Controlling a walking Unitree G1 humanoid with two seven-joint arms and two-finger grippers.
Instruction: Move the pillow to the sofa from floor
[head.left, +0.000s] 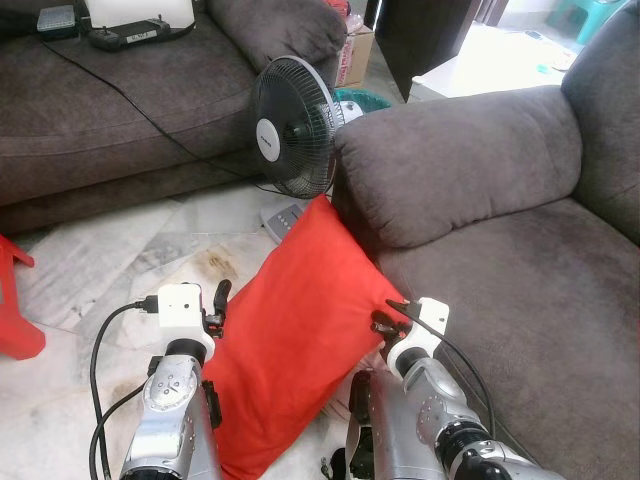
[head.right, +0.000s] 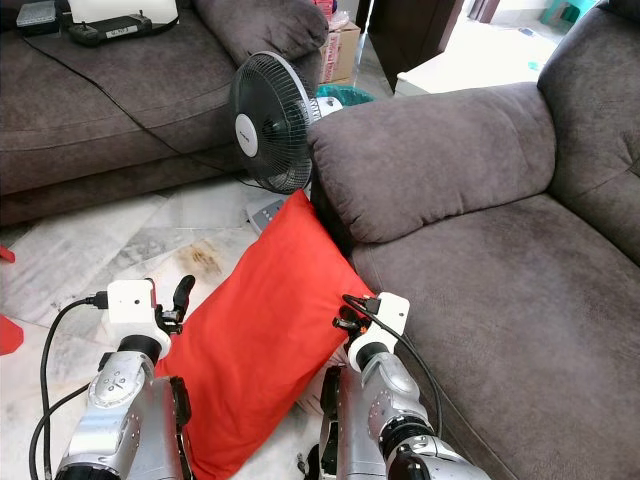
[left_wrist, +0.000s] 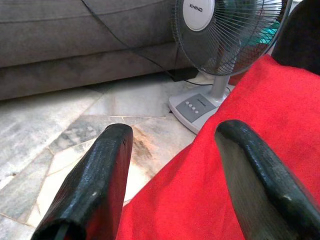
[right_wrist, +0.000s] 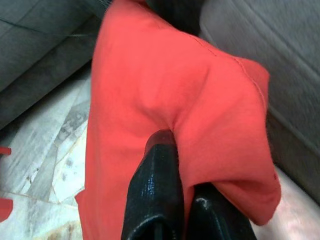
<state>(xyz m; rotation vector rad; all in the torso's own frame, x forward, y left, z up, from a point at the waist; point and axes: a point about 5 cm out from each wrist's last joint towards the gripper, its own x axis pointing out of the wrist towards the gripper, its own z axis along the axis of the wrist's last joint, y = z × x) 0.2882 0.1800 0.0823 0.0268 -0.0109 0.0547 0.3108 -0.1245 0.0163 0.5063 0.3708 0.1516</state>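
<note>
Pillow: the red pillow (head.left: 290, 330) leans against the front of the grey sofa (head.left: 520, 260), with its top corner up near the armrest and its lower end on the floor (head.left: 110, 250).
Right gripper: the right gripper (right_wrist: 172, 192) is closed on the pillow; in the right wrist view a fold of the red cloth is pinched between its two black fingers (right_wrist: 155, 185), at the pillow edge that is next to the sofa seat.
Left gripper: the left gripper (left_wrist: 172, 170) is open, the fingers are well apart. It is at the other long edge of the pillow, the one away from the sofa. One finger (left_wrist: 260, 175) is over the red cloth, the other is over the bare floor. I cannot tell if it touches the pillow.
Fan: a black standing fan (head.left: 292, 125) stands on the floor ahead of both grippers, just behind the top corner of the pillow and beside the armrest. Its grey base (left_wrist: 197, 106) is near the pillow edge.
Second sofa: another grey sofa (head.left: 120, 100) is farther ahead, on the side of the left gripper, with a black cable (head.left: 130, 105) hanging over its seat.
</note>
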